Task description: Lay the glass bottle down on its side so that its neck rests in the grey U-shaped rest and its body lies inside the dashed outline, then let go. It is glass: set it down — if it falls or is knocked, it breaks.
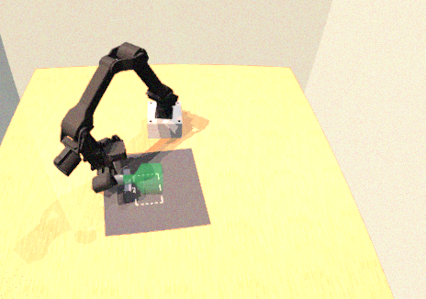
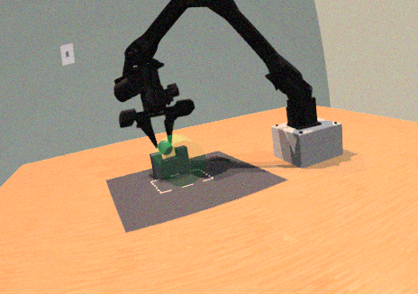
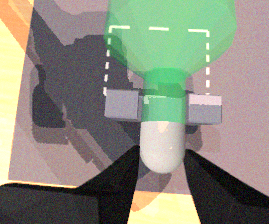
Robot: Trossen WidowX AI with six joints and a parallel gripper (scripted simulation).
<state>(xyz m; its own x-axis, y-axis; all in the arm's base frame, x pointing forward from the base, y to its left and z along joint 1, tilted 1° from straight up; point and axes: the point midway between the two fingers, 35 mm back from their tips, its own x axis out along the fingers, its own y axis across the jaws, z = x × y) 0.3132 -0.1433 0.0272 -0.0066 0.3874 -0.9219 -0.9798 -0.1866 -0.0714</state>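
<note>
The claw (image 1: pixel 120 180) (image 2: pixel 164 146) (image 3: pixel 161 153), partly open, grips the glass bottle (image 1: pixel 149 179) (image 2: pixel 186 160) (image 3: pixel 171 40) by its pale neck end, above the mat (image 1: pixel 184 209) (image 2: pixel 135 215) (image 3: pixel 250 150).

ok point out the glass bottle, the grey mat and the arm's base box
glass bottle (image 1: pixel 152 182) (image 2: pixel 191 149) (image 3: pixel 170 47): top, exterior, wrist; its body
grey mat (image 1: pixel 185 214) (image 2: pixel 140 210) (image 3: pixel 255 100): top, exterior, wrist; bare surface
base box (image 1: pixel 157 132) (image 2: pixel 321 146): top, exterior; a side face

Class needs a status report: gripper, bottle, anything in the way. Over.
Gripper shut on glass bottle. Bottle on its side, neck over grey rest; release not yet done. No obstruction visible.
</note>
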